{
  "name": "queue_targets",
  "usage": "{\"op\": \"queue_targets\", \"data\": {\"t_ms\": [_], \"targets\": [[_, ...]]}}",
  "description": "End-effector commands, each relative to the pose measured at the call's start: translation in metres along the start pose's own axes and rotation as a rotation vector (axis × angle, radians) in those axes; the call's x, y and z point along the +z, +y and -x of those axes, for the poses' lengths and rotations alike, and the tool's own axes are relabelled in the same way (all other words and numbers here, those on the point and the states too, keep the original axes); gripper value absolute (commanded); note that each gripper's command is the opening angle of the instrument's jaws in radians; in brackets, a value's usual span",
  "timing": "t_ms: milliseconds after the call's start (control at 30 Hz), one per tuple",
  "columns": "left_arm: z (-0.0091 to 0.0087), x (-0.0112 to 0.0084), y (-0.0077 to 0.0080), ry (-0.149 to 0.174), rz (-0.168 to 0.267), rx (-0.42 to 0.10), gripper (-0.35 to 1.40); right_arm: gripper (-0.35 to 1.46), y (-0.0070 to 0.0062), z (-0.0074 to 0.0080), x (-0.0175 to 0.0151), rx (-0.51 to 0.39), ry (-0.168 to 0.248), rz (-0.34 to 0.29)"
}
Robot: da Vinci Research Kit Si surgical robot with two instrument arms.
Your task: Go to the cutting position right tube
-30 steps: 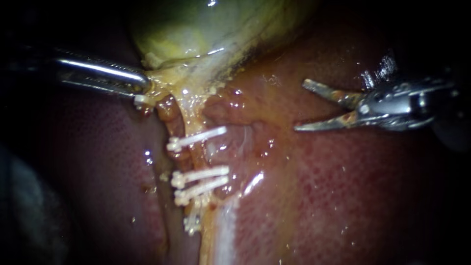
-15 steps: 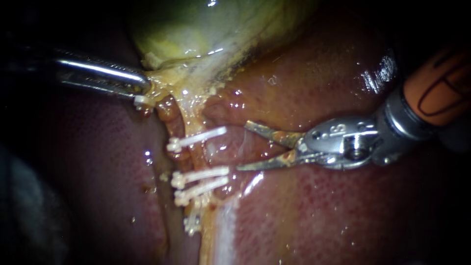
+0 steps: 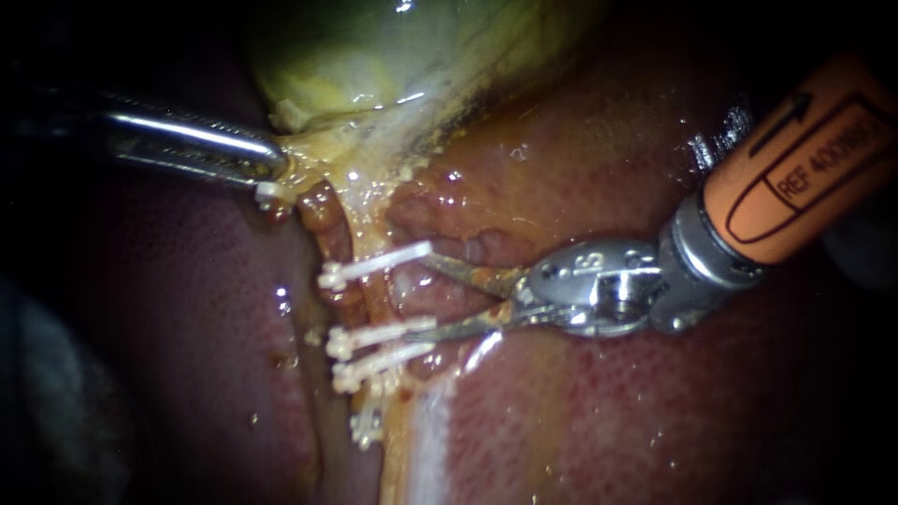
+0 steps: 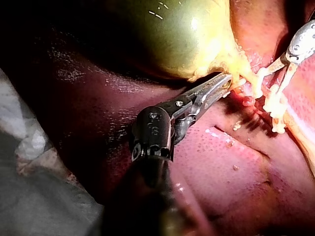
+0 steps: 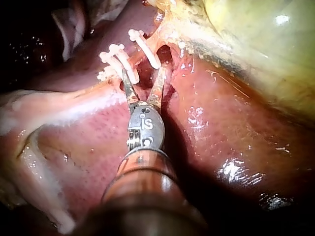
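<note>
My right instrument (image 3: pixel 421 295) comes in from the upper right on an orange shaft. Its two blades stand open just to the right of the pink right tube (image 3: pixel 412 281), in the stretch between the upper white clip (image 3: pixel 374 264) and the two lower clips (image 3: pixel 383 332). The right wrist view shows those blades (image 5: pixel 145 81) spread just short of the tube, their tips at the near ends of the clips (image 5: pixel 142 46). My left instrument (image 3: pixel 276 168) comes in from the left, its jaws shut on yellowish tissue at the neck of the gallbladder (image 3: pixel 393 56). The left wrist view shows the same hold (image 4: pixel 224 83).
Dark red liver (image 3: pixel 655 411) lies all round the tubes. A pale whitish band (image 3: pixel 430 440) runs down below the clips. A further small clip (image 3: pixel 365 425) sits lower on the stalk. Grey cloth (image 4: pixel 34 196) lies beside the liver behind my left instrument.
My right instrument has travelled left from the far right to the clipped tube, its blades staying open. The left instrument has held still.
</note>
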Motion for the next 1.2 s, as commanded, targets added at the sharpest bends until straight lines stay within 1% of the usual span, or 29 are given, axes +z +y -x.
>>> {"op": "queue_targets", "data": {"t_ms": [33,133,300,367,633,767,867,1000,1200], "targets": [[0.0000,0.0000,0.0000,0.000,0.000,0.000,-0.35,1.35,0.0000,0.0000,0.0002,0.000,-0.001,-0.008],[0.0000,0.0000,0.0000,0.000,0.000,0.000,-0.35,1.37,0.0000,-0.0001,0.0005,-0.010,-0.002,-0.035],[0.0000,0.0000,0.0000,0.000,0.000,0.000,-0.35,1.35,-0.0002,-0.0003,0.0009,-0.036,0.034,-0.098],[0.0000,0.0000,0.0000,0.000,0.000,0.000,-0.35,1.33,-0.0003,-0.0005,0.0013,-0.038,0.041,-0.119],[0.0000,0.0000,0.0000,0.000,-0.001,0.000,-0.35,1.30,-0.0005,-0.0013,0.0032,-0.047,0.077,-0.165],[0.0000,0.0000,0.0000,0.000,-0.001,0.000,-0.35,1.30,-0.0004,-0.0018,0.0040,-0.040,0.119,-0.185],[0.0000,0.0000,0.0000,0.000,-0.001,0.000,-0.35,1.28,-0.0004,-0.0022,0.0046,-0.036,0.137,-0.200],[0.0000,0.0001,0.0000,0.000,-0.001,0.000,-0.35,1.28,-0.0002,-0.0029,0.0056,-0.007,0.180,-0.219],[0.0000,0.0001,0.0000,0.000,-0.001,0.000,-0.35,1.28,-0.0001,-0.0037,0.0068,0.034,0.224,-0.230]]}}
